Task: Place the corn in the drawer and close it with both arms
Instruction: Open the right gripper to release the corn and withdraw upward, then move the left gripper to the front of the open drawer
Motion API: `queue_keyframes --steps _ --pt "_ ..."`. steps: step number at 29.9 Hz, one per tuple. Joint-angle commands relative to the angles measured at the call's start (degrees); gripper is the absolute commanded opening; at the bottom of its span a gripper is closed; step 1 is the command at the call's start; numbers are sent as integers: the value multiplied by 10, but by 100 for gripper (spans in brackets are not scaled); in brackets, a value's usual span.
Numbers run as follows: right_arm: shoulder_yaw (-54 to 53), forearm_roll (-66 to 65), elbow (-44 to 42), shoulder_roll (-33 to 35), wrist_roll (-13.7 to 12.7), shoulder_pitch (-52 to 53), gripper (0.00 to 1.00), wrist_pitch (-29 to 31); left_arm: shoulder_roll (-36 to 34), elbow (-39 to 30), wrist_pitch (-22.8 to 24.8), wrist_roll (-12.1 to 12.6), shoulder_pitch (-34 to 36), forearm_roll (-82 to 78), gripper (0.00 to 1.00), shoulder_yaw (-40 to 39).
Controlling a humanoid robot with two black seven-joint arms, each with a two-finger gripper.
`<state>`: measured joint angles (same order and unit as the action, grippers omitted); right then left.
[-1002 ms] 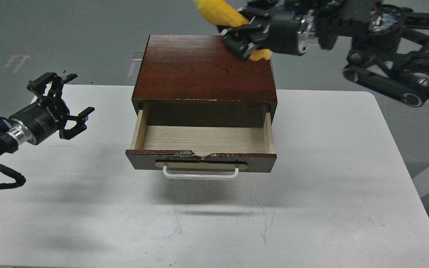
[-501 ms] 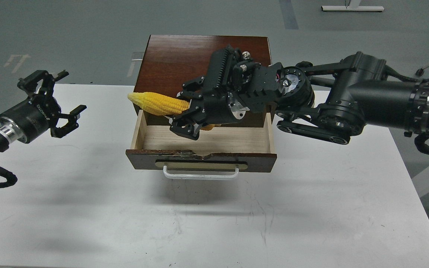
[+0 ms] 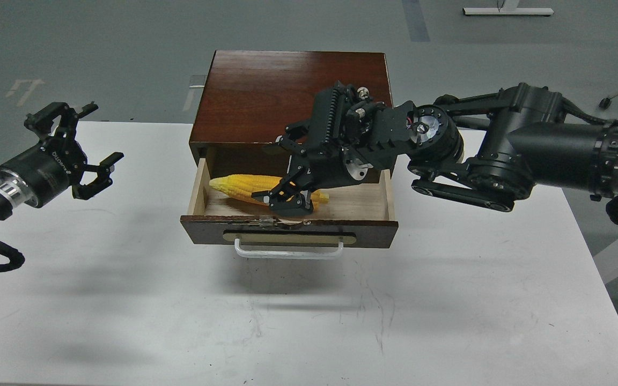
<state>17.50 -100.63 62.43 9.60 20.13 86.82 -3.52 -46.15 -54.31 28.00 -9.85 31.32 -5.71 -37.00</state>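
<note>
The yellow corn [image 3: 236, 186] lies lengthwise inside the open drawer [image 3: 373, 234], its tapered tip pointing left, low over the pale wood floor. My right gripper [image 3: 286, 182] reaches down into the drawer from the right, and its black fingers [image 3: 283, 202] are open around the cob's thicker half. My left gripper [image 3: 97, 140] hovers open and empty over the table to the left of the cabinet, level with the drawer.
The dark brown cabinet [image 3: 266, 91] stands at the back middle of the white table [image 3: 341, 321]. The drawer's white bar handle [image 3: 287, 252] faces me. My right arm's thick links [image 3: 502, 155] hang over the cabinet's right side.
My right gripper has carried the corn from above the cabinet's back right corner, forward and down into the drawer. My left gripper has drifted slightly left.
</note>
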Motion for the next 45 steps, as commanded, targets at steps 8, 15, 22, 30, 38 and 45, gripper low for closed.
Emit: queue_keyframes --steps 8,15,22,30,38,45 --pt "-120 90 -1 23 -18 12 96 24 -3 6 0 -1 -2 3 98 -1" --pt "-212 643 -41 95 -168 53 96 205 -9 9 0 -10 -1 4 98 -8" --pt "-234 945 -157 220 -185 -51 96 315 -20 1 0 -24 2 -47 98 -3" --pt "-429 1033 -193 271 -184 -289 95 315 -25 -14 0 -182 8 -239 98 -6" --pt "-532 1041 -191 265 -175 -399 93 310 -58 -65 -22 -182 67 -376 98 -13" --pt "-534 1036 -102 278 -102 -461 93 244 -72 -120 -51 -182 167 -428 98 -4"
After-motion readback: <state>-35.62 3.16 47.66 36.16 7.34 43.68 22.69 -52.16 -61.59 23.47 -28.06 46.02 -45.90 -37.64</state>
